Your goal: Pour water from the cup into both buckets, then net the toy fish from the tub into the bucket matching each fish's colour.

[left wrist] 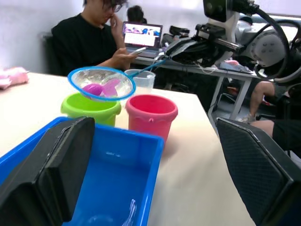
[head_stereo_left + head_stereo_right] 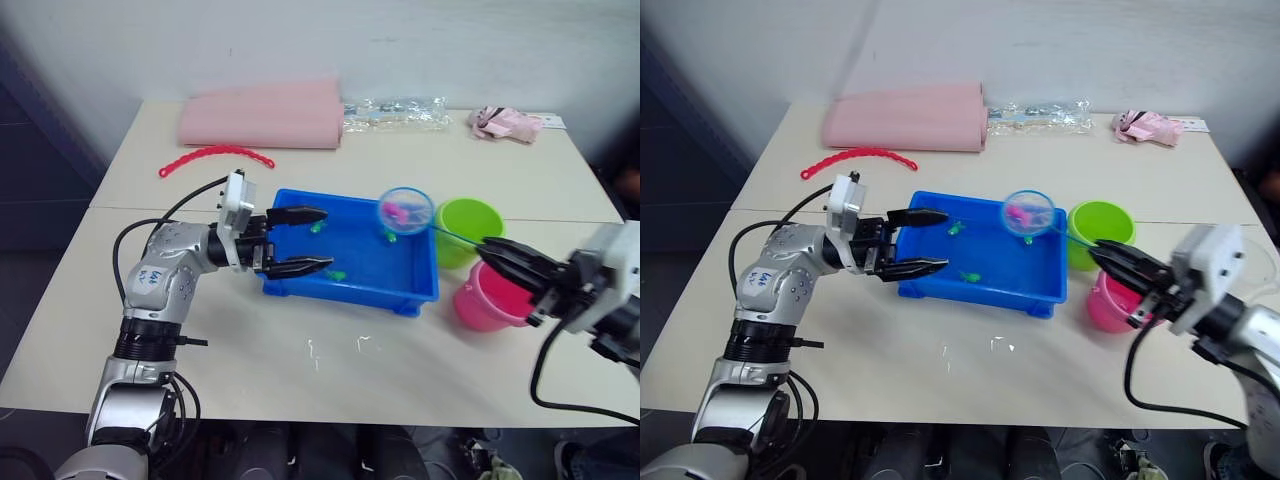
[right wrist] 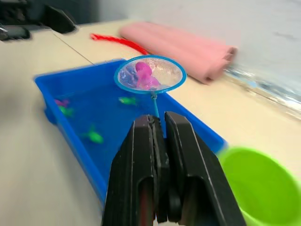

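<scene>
The net (image 2: 406,209) is held by its handle in the closed right claw (image 2: 487,250), hoop pointing toward the surface's far-left corner, over the tub (image 2: 352,282). The left claw (image 2: 305,241) is spread wide and empty at the tub's left rim. Bare surface is left along the near edge.

Both eye views look down and forward from the head over the whole table (image 2: 300,370) — near-identical pictures, slightly offset sideways. The left wrist view sits low at the tub's (image 1: 141,155) end, looking level along it towards the pink bucket (image 1: 151,113) and green bucket (image 1: 91,107). The right wrist view looks close along the net's (image 3: 149,74) handle, back over the same tub.
</scene>
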Robot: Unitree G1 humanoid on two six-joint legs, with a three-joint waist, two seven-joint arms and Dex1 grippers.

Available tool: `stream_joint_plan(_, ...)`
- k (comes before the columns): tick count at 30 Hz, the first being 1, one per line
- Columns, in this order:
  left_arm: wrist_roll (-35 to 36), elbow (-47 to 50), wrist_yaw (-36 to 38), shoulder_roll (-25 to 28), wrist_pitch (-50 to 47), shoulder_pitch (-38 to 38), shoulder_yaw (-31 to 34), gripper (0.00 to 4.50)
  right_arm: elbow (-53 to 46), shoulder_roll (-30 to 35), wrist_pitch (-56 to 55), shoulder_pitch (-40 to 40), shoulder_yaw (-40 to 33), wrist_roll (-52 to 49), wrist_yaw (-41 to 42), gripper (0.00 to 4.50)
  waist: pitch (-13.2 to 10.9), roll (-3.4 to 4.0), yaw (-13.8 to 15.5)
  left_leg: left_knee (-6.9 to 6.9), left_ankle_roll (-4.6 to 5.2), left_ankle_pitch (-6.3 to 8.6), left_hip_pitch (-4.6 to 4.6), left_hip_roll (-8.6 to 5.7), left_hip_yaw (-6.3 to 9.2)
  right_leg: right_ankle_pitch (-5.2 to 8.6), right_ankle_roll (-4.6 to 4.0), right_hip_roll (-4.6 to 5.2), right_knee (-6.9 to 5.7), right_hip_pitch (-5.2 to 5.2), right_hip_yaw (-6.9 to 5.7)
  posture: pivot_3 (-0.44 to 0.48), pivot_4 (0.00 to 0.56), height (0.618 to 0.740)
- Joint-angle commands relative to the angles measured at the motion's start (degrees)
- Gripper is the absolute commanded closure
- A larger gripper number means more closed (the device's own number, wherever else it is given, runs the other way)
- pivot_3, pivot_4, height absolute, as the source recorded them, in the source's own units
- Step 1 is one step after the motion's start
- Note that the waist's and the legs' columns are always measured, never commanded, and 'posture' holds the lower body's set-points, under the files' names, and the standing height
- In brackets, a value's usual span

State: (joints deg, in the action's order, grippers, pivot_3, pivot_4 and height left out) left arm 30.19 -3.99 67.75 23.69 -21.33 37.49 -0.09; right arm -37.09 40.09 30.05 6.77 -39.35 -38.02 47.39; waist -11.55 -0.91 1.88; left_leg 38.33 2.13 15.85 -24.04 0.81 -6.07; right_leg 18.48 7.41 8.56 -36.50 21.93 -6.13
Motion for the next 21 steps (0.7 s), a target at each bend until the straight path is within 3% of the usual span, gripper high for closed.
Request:
stream_joint_plan(1,2.2,4.9,-0.9,-1.9,-2.0,0.5,-1.7,0.04,-4.8,-0.3,-0.3,9.3,-13.8,-3.7,1.2,4.5,0.0,0.02,-0.1,-0.03,0.02,0.0,0.06,-0.01,0.06,-0.01,0.01,0.01,0.04,-0.1,-0.03,0.0,0.15,0.74)
stream_joint_plan(5,0.5,2.3,-1.2,-4.4,-0.4,1.6,-3.4,0.04,-5.1,-5.6,-5.0,22.5,-23.7,-1.6,4.9,4.5,0.1,0.03,-0.3,-0.19,0.01,0.05,0.58,0.03,0.06,0.0,0.01,-0.02,0.52,-0.66,-0.04,0.0,0.15,0.74)
stream_joint_plan(9,0.4,0.4,-0.3,-5.3,-0.1,2.4,-4.3,0.04,-2.5,-8.7,-14.6,27.9,-23.5,5.4,6.7,4.5,0.1,0.08,-0.6,-0.32,-0.01,0.21,0.85,0.04,0.01,0.0,0.0,-0.04,0.63,-0.87,0.02,0.0,0.15,0.74)
stream_joint_plan(11,0.2,-0.5,0.1,-5.6,0.3,2.8,-4.5,0.04,-0.6,-9.3,-23.8,30.4,-20.9,13.5,8.7,4.5,0.1,0.1,-0.9,-0.31,0.0,0.23,0.87,0.05,-0.07,0.0,0.01,-0.04,0.62,-0.85,0.11,0.0,0.15,0.74)
stream_joint_plan(21,-0.4,-2.5,1.4,-6.1,1.3,3.6,-5.6,0.04,5.5,-8.2,-44.9,27.4,-15.6,31.9,0.6,4.5,0.1,0.18,-0.4,-0.32,-0.06,0.25,0.86,0.04,-0.09,0.0,0.0,-0.03,0.62,-0.77,0.13,0.0,0.15,0.74)
